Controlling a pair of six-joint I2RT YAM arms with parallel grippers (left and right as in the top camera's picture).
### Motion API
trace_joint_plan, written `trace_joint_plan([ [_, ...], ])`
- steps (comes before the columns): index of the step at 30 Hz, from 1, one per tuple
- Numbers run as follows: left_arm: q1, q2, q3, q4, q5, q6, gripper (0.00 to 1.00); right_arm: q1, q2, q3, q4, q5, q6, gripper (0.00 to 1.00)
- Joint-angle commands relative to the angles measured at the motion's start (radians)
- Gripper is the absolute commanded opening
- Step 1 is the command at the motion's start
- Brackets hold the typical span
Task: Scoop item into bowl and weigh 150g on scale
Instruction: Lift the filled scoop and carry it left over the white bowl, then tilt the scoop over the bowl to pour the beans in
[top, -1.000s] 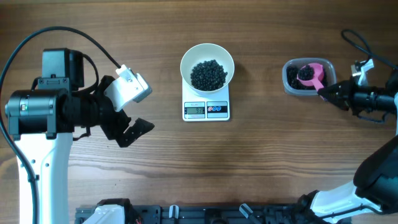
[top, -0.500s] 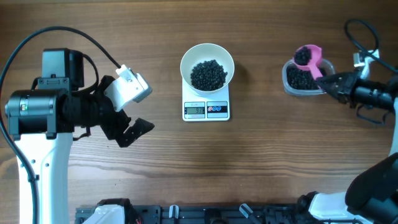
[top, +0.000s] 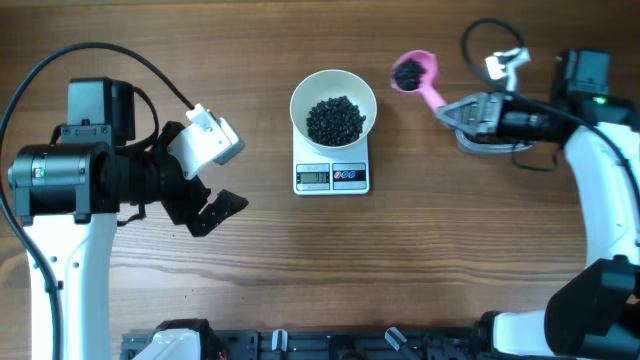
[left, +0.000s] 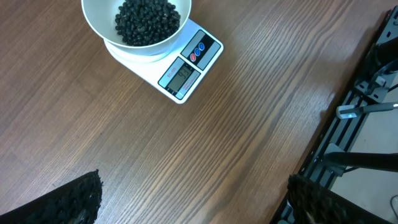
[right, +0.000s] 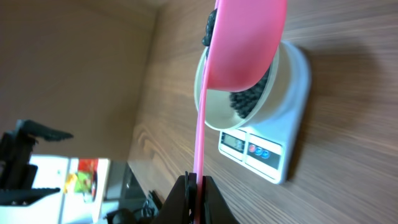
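Note:
The white bowl (top: 301, 100) stands on the white scale (top: 332, 176) at mid-table and holds a heap of black beads (top: 334, 120). My right gripper (top: 450, 108) is shut on the handle of a pink scoop (top: 412, 72). The scoop's cup is loaded with beads and hangs in the air just right of the bowl. In the right wrist view the scoop (right: 245, 43) hangs in front of the bowl (right: 283, 68) and scale (right: 273, 146). My left gripper (top: 205, 178) rests far left of the scale, open and empty; in its own view the left gripper (left: 196, 205) frames bare wood.
A clear plastic tub (top: 478, 142) sits at the right, mostly hidden under my right gripper. A black cable (top: 480, 35) loops above the right arm. A black rail (top: 350, 342) runs along the table's front edge.
My right gripper has lifted the loaded scoop out of the tub and carried it left, close to the bowl. The left arm has not moved.

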Motion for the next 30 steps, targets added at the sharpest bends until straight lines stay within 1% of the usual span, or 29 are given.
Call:
trace_joint_plan([
  [1,0.005,-0.01,0.014,-0.001,0.008,0.01,1.0,0.091,-0.026,-0.006,0.04,0.065,0.063,0.04],
  [5,0.005,-0.01,0.014,-0.001,0.008,0.01,1.0,0.187,-0.026,-0.006,0.074,0.18,0.062,0.04],
  [12,0.005,-0.01,0.014,-0.001,0.008,0.01,1.0,0.35,-0.026,-0.006,0.146,0.5,0.057,0.04],
  [16,0.005,-0.01,0.014,-0.001,0.008,0.01,1.0,0.434,-0.026,-0.006,0.174,0.709,0.013,0.04],
  [18,0.005,-0.01,0.014,-0.001,0.008,0.01,1.0,0.466,-0.026,-0.006,0.202,0.75,0.006,0.04],
  [22,0.005,-0.01,0.014,-0.001,0.008,0.01,1.0,0.51,-0.027,-0.006,0.246,0.756,-0.026,0.04],
  [30,0.005,-0.01,0.014,-0.001,0.008,0.01,1.0,0.582,-0.027,-0.006,0.241,0.94,-0.075,0.04],
])
